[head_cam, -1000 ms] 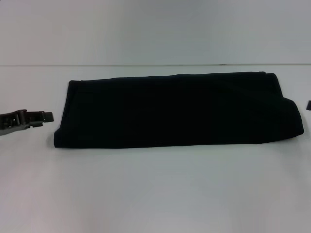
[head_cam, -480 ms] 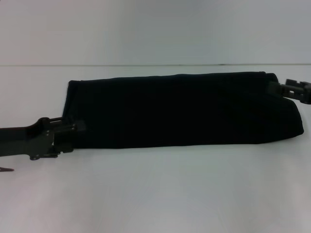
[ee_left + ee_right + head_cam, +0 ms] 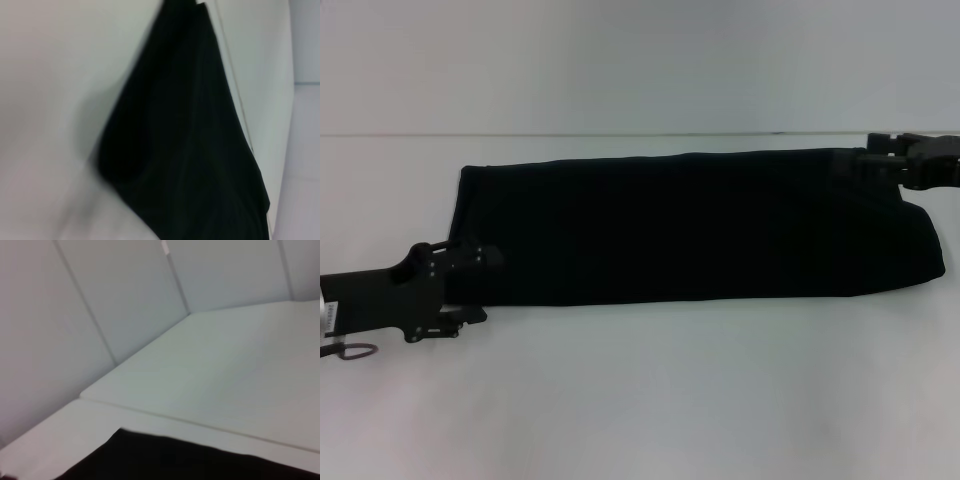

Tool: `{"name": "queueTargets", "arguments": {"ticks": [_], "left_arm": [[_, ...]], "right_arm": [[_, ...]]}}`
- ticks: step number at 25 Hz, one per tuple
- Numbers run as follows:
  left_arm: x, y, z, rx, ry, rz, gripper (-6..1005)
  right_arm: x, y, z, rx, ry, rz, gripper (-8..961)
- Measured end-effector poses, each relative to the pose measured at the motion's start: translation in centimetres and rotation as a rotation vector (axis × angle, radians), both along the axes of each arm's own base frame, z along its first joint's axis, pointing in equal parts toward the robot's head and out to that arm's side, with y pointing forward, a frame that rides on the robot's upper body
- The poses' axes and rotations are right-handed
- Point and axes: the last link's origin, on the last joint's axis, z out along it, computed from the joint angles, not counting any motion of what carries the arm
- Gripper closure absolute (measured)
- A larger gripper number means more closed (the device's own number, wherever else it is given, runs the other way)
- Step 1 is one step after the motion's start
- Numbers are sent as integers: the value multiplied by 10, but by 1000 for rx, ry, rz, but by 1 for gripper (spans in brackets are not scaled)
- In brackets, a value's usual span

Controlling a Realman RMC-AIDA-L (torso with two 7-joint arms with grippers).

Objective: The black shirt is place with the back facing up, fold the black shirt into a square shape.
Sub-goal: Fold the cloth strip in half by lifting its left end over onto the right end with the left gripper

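The black shirt (image 3: 700, 225) lies folded into one long band across the white table. My left gripper (image 3: 490, 287) is at the band's near left corner, open, with one finger over the cloth and one in front of its edge. At the far right corner is my right gripper (image 3: 860, 152), open, its fingers at the cloth's edge. In the left wrist view the black shirt (image 3: 190, 150) runs away from the camera. In the right wrist view only a corner of the black shirt (image 3: 190, 460) shows. Neither wrist view shows its own fingers.
The white table (image 3: 640, 400) stretches in front of the shirt. A seam runs just behind the shirt, and the white surface goes on beyond it to a pale wall. The right wrist view shows the table's seams (image 3: 200, 422) and wall panels.
My left gripper has come in from the left edge to the shirt's near left corner. The right gripper has entered from the right and reached the far right corner. The shirt has barely shifted.
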Motion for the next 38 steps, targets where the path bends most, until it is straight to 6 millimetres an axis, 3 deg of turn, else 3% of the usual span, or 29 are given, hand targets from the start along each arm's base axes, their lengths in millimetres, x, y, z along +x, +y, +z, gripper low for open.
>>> {"name": "queueTargets", "arguments": {"ticks": [12, 22, 38], "left_arm": [[-11, -3, -14, -13, -98, 243, 122], [-13, 9, -9, 32, -71, 266, 122], [-21, 7, -10, 53, -46, 289, 121]], "right_arm": [[-8, 4, -8, -8, -67, 68, 38], [-9, 8, -11, 12, -80, 69, 37], [-12, 9, -13, 11, -71, 73, 40]]}}
